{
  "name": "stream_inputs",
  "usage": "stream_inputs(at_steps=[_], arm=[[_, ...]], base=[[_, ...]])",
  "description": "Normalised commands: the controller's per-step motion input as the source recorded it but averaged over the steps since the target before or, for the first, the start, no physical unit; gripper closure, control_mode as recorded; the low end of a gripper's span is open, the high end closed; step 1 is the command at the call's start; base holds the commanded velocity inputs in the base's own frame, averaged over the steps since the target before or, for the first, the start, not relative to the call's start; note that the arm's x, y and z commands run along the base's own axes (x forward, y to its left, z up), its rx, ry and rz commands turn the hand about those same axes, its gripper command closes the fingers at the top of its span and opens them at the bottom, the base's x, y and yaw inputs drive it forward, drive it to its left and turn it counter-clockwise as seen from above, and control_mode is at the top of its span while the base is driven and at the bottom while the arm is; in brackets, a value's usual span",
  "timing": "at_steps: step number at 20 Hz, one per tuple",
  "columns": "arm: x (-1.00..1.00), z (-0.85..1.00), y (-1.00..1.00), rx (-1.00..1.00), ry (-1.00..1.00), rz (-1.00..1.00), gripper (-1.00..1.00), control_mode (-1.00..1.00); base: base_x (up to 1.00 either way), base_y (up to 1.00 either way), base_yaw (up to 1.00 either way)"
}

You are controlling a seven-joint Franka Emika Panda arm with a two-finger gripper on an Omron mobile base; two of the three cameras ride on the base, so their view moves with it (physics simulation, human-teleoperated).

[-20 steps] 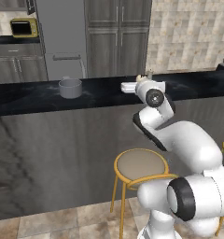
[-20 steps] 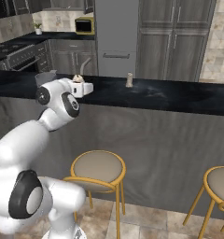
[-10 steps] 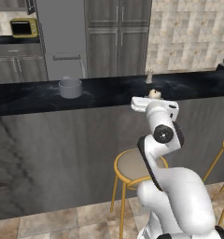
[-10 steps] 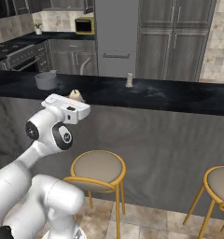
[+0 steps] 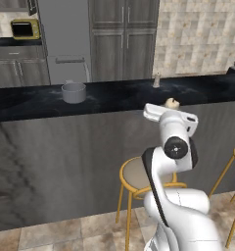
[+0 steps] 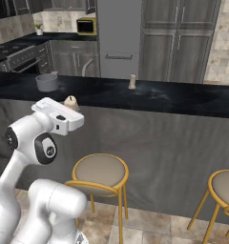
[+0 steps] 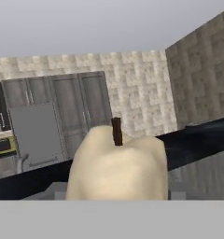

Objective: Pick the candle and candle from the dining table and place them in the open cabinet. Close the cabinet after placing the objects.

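While one candle (image 7: 117,170) seems held, another (image 6: 132,81) stands on the dining table (image 6: 183,97).

Folded tight in front of the base, elbow high, hand turned upward with gripper (image 7: 117,198) half-closed around the cream candle (image 7: 117,170).

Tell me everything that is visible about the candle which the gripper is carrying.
The candle is a cream-beige, lumpy, waxy-looking lump with a short dark wick standing up from its top. It sits upright at the gripper, close before the hand camera. From the base views only its top shows above the white hand, lifted off the dining table. The fingers that hold it are hidden.
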Motion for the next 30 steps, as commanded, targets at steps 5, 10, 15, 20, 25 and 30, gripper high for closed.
stream_inputs(at_steps=[5, 10, 15, 20, 25, 30], arm=[[-0.79, 0.25, 0.0, 0.05, 0.08, -0.09, 1.0, -1.0], [-0.77, 0.01, -0.01, 0.02, 0.01, -0.08, 1.0, -1.0], [-0.73, -0.11, -0.11, 0.03, 0.0, -0.06, 1.0, -1.0], [-0.36, -0.1, -0.04, 0.0, 0.0, -0.03, 1.0, -1.0], [-0.03, -0.07, -0.05, 0.0, 0.0, -0.01, 1.0, -1.0], [0.0, -0.02, -0.01, 0.0, 0.0, 0.0, 1.0, -1.0]], base=[[0.0, 0.0, 0.0], [0.0, 0.0, 0.0], [0.0, 0.0, 0.0], [0.0, 0.0, 0.0], [0.0, 0.0, 0.0], [0.0, 0.0, 0.0]])
